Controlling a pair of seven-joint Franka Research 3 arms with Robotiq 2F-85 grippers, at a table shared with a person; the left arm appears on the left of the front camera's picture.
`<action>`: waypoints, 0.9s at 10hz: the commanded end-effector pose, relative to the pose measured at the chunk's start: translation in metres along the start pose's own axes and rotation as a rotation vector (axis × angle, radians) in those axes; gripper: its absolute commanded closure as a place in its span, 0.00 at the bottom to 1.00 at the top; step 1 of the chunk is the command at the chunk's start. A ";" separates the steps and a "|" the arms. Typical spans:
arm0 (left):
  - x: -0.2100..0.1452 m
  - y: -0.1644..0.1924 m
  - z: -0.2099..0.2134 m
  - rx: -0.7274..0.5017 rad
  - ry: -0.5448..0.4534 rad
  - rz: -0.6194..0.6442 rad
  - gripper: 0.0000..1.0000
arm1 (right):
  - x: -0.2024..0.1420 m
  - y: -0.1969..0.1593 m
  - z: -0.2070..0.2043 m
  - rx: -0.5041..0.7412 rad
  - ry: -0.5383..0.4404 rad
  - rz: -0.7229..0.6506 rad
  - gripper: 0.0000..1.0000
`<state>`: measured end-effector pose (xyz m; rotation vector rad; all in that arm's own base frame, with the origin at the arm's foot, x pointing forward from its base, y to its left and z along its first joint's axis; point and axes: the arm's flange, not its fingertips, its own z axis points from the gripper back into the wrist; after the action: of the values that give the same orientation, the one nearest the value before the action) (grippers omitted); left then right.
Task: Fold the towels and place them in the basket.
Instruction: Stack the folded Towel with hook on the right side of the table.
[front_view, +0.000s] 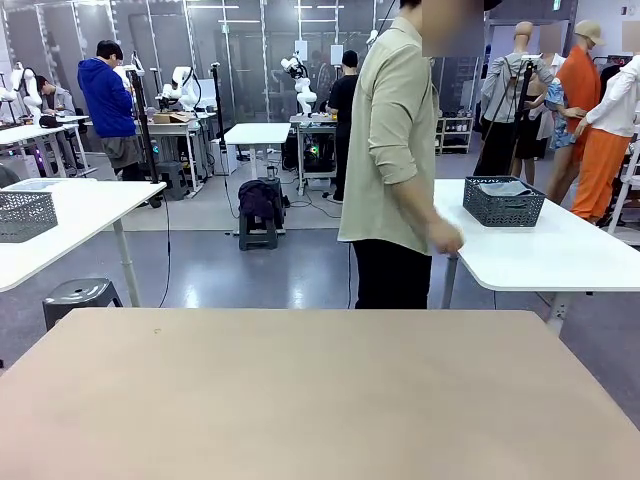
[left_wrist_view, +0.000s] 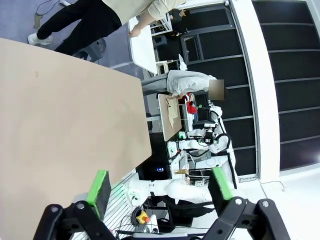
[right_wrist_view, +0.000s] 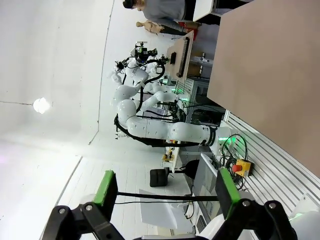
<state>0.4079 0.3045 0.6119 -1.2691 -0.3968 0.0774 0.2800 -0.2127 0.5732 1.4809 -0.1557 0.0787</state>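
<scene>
Both pairs of fingers stand wide apart, gripping nothing: the left gripper (left_wrist_view: 159, 187) beside the table edge, the right gripper (right_wrist_view: 164, 192) facing the room. The broad beige matte wooden table (front_view: 320, 400) lies bare. Beyond it, a person in a pale green shirt (front_view: 392, 150) stands beside a white side table (front_view: 560, 255) carrying the dark grey rectangular wire-mesh basket (front_view: 503, 205) with light blue-grey terry towels (front_view: 503, 187) inside.
</scene>
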 end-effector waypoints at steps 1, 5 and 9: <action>-0.001 0.002 0.000 -0.003 0.000 0.004 0.00 | -0.001 0.001 -0.001 0.002 0.001 0.004 0.00; -0.001 0.002 0.000 -0.003 0.000 0.004 0.00 | -0.001 0.001 -0.001 0.002 0.001 0.004 0.00; -0.001 0.002 0.000 -0.003 0.000 0.004 0.00 | -0.001 0.001 -0.001 0.002 0.001 0.004 0.00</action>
<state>0.4080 0.3046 0.6116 -1.2693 -0.3964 0.0777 0.2800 -0.2127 0.5732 1.4808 -0.1558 0.0788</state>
